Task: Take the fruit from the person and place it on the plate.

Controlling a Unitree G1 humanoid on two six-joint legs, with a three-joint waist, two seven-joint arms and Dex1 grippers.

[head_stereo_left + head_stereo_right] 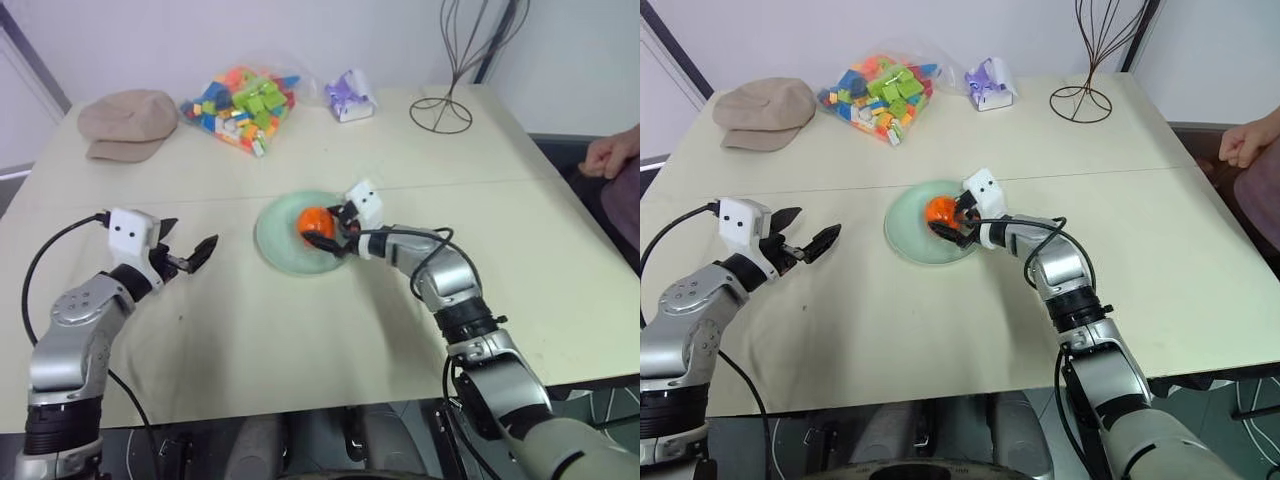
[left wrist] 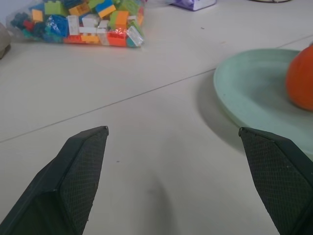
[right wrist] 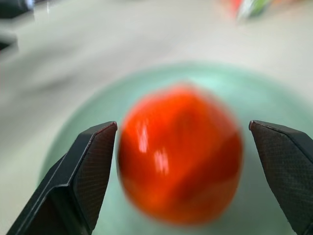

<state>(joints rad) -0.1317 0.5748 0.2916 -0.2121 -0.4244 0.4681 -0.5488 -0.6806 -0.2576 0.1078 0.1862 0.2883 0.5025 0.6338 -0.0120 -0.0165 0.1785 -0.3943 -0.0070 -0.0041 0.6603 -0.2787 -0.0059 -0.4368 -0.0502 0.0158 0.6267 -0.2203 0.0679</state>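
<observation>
Right gripper (image 3: pixel 181 147) jaws spread wide, gripping nothing; fruit (image 3: pixel 180 155) sits between them on the plate (image 1: pixel 275 240). Left gripper (image 1: pixel 190 255) open, empty.

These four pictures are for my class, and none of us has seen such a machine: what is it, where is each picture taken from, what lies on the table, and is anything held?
It is a humanoid robot with two arms. Two pictures look down from its head; the other two look along each wrist's fingers. On the table lie a mint-green plate, a bag of toy bricks, a beige cap, a small purple-and-white packet and a wire stand. The orange fruit sits on the plate, between the right gripper's open fingers, so nothing is gripped. The left gripper is open and empty. A person's hand rests at the table's edge.
</observation>
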